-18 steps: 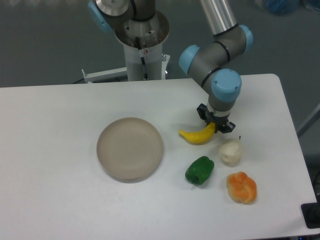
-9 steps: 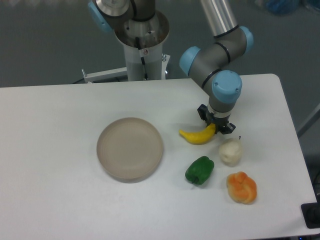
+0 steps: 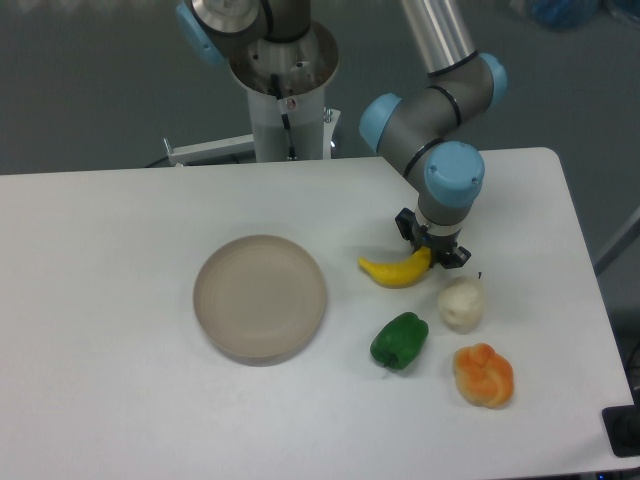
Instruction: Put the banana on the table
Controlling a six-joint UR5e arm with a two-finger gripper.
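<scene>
Small curved bright-yellow plastic banana (image 3: 395,271) lies on white table (image 3: 120,280), end pinched by hand (image 3: 433,251); release could nudge it.

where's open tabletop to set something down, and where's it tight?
Free: the table left of the plate, and the back strip behind it. Crowded: right of the plate, where the banana at the end effector, white item, green pepper and orange fruit cluster.
</scene>
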